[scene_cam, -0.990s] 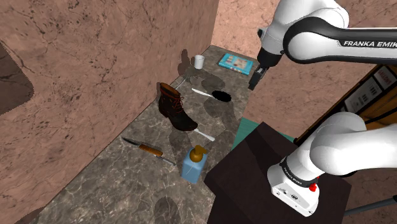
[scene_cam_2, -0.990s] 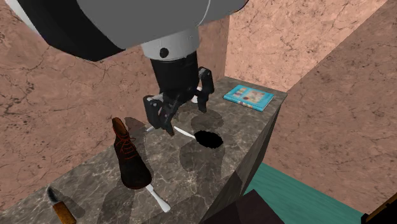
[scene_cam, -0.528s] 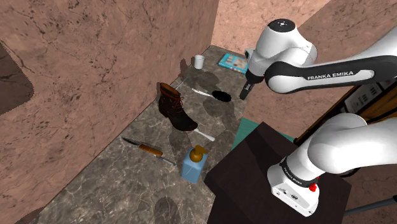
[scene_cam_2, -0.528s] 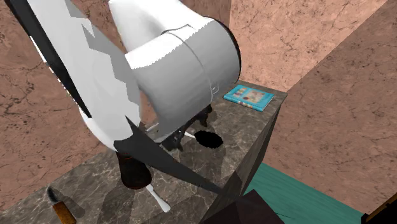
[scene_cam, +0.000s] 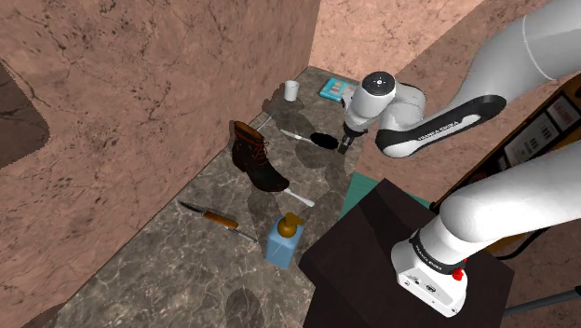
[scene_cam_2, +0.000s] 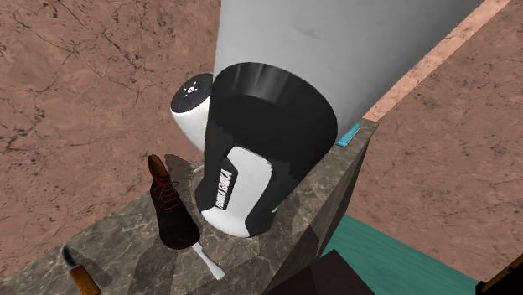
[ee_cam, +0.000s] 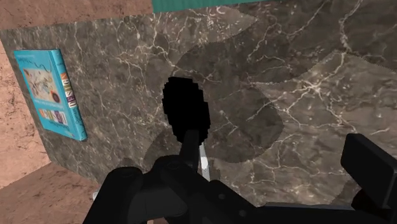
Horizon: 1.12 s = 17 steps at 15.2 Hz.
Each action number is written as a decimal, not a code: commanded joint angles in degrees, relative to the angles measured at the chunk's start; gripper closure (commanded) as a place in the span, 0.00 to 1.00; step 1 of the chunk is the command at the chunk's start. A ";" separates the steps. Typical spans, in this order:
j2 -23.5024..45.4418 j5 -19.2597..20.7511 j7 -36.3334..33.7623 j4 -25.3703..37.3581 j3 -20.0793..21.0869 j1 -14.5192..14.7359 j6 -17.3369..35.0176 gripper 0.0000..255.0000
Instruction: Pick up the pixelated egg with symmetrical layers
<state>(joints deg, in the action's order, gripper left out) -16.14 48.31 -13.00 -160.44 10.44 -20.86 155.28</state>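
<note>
Since the earlier frames the arm has folded down and swung toward the boot (scene_cam: pixel 256 157), bringing the end effector (scene_cam: pixel 347 142) from high over the book to low above the tabletop (scene_cam: pixel 186 270). Its two fingers stand wide apart with nothing between them, probably spread so they can straddle the target on the way down. The hand points at the tabletop, which suits a grasp from above.

The task's thing, a black egg (ee_cam: pixel 184 111) with a stepped, blocky outline, lies flat on the tabletop beyond the boot, between the boot and the book (ee_cam: pixel 54 95). In the wrist view it sits ahead of the fingers rather than between them, so the hand likely needs to shift over it before closing. A thin white stick (scene_cam: pixel 293 135) lies just beside the egg on the boot's side, near enough to be snagged. A white cup (scene_cam: pixel 291 89) stands farther beyond the boot, and a knife (scene_cam: pixel 216 217) and a blue bottle (scene_cam: pixel 286 240) lie on the boot's near side, well apart from the egg.
</note>
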 commanded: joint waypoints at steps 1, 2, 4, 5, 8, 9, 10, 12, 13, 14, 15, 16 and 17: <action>5.90 13.65 -10.07 2.54 3.06 -5.65 3.00 0.00; 9.01 20.65 -15.58 4.40 4.23 -7.72 3.25 0.00; 15.12 33.47 -25.72 8.36 4.64 -9.28 2.24 0.00; 18.03 38.94 -30.01 10.31 4.41 -9.37 1.33 0.00; 26.15 52.01 -39.92 15.93 3.43 -8.91 -2.06 0.00; 28.68 55.50 -42.39 17.74 3.13 -8.72 -3.29 0.00; 31.15 58.65 -44.52 19.54 2.88 -8.58 -4.55 0.00; 35.90 64.14 -47.93 23.13 2.42 -8.34 -7.07 0.00; 38.20 66.55 -49.27 24.94 2.18 -8.23 -8.31 0.00; 40.45 68.77 -50.41 26.77 1.93 -8.13 -9.51 0.00; 42.66 70.83 -51.36 28.62 1.69 -8.03 -10.67 0.00; 44.83 72.74 -52.15 30.52 1.41 -7.93 -11.78 0.00; 46.96 74.53 -52.81 32.45 1.11 -7.80 -12.82 0.00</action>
<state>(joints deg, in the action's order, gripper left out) 28.21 121.13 -65.59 -130.75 11.90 -28.77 143.45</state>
